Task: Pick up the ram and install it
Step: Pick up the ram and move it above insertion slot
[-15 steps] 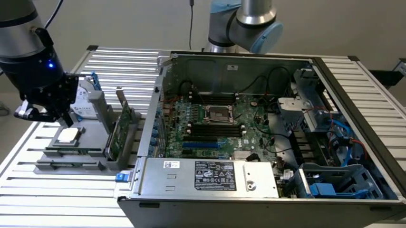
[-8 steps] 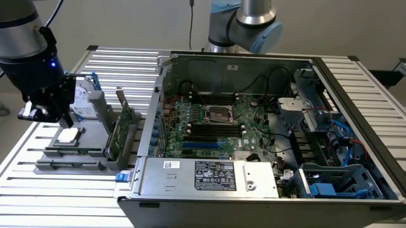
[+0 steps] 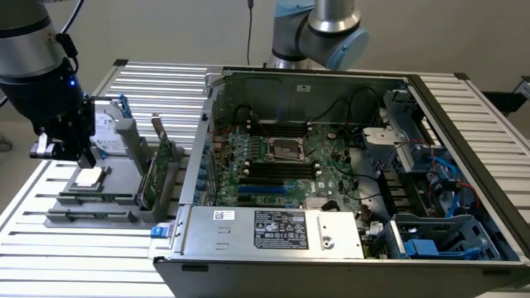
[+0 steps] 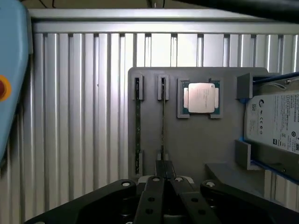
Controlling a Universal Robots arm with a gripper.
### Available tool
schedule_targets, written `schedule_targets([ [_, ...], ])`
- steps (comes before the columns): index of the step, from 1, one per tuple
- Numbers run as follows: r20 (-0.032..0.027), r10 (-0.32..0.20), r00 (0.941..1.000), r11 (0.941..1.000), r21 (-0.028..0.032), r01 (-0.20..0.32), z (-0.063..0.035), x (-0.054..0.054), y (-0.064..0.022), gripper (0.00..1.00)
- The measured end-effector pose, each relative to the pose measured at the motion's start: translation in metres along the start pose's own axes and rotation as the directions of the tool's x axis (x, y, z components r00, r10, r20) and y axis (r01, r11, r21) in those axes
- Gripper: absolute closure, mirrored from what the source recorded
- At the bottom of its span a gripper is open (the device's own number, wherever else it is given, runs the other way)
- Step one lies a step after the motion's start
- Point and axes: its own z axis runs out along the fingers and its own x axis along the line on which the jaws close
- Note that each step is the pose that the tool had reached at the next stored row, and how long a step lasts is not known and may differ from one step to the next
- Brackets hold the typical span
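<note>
Ram (image 4: 138,130): judged light, stiff but fragile. Best taken by the long top edge at mid-length, w/ chips & contacts left untouched. It is stood on edge in a slot of the grey holder (image 4: 196,149) on the slatted surface (image 4: 70,116). Claw (image 4: 163,169) is seen closed together w/ nothing gripped, above the holder, in line with the ram.

The gripper (image 4: 163,169) covers what may be the ram's (image 4: 162,116) near end; hard drive (image 4: 275,126) cropped.

Green ram (image 4: 137,126) edge-up in holder (image 4: 201,144)
</note>
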Motion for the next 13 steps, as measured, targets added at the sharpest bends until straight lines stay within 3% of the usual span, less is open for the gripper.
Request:
schedule_targets([
  [3, -0.0006, -0.011, 0.9999, 0.9999, 0.0003, 0.011, 0.0003, 0.001, 0.0058, 0.89],
  [5, 0.0027, -0.011, 0.9999, 0.9999, 0.0007, 0.011, 0.0006, 0.003, 0.0093, 0.88],
  [7, 0.0034, -0.011, 0.9999, 0.9999, 0.0011, 0.011, 0.0011, 0.006, 0.0147, 0.76],
  [9, 0.0034, -0.011, 0.9999, 0.9999, 0.0020, 0.011, 0.0036, 0.009, 0.0195, 0.76],
  [10, 0.0034, -0.011, 0.9999, 0.9999, 0.0022, 0.011, 0.0055, 0.010, 0.0213, 0.69],
  [13, 0.0034, -0.011, 0.9999, 0.9999, 0.0022, 0.011, 0.0113, 0.016, 0.0243, 0.69],
])
